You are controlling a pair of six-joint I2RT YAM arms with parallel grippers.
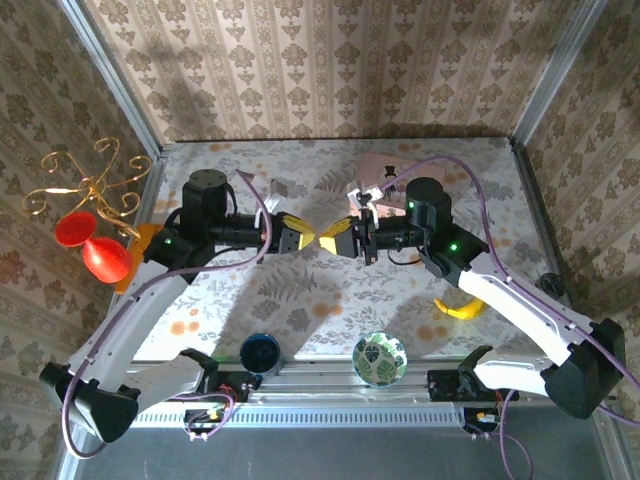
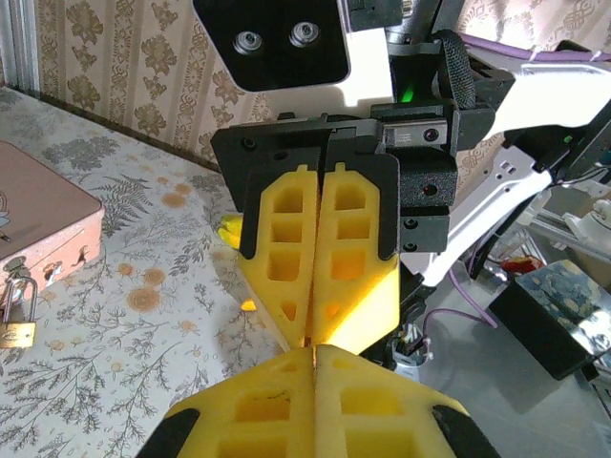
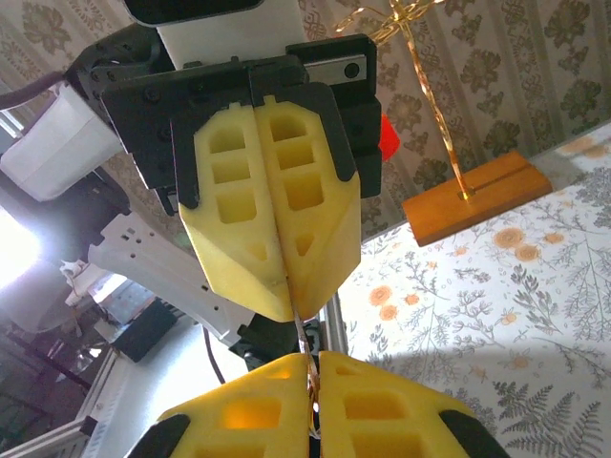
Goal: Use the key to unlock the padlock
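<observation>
Top external view: the left pincer (image 1: 308, 237) and the right pincer (image 1: 327, 238) meet tip to tip above the middle of the table (image 1: 300, 300), each arm reaching inward from its own side. Both pincers have yellow fingers, and both pairs are almost closed.

Right wrist view: the key (image 3: 305, 334) appears as a thin, edge-on metal strip. It emerges from the tip of the left pincer and enters the seam between the right pincer's fingers. The left pincer is clamped on it; the right pincer is still closing. Its head and teeth are hidden.

Left wrist view: the padlock (image 2: 19, 322) lies on the table, just in front of the pink box (image 2: 43, 215). Its shackle runs up to the clasp on the box front. The padlock body is brass-coloured, and the shackle looks seated in the body. Padlock and pincers are well apart.

Other items, top external view: a banana (image 1: 459, 307) lies beside the right arm. A blue cup (image 1: 261, 352) and a green patterned bowl (image 1: 380, 358) stand at the near edge. A gold wire stand (image 1: 85, 185) on a wooden base sits at the left edge.
</observation>
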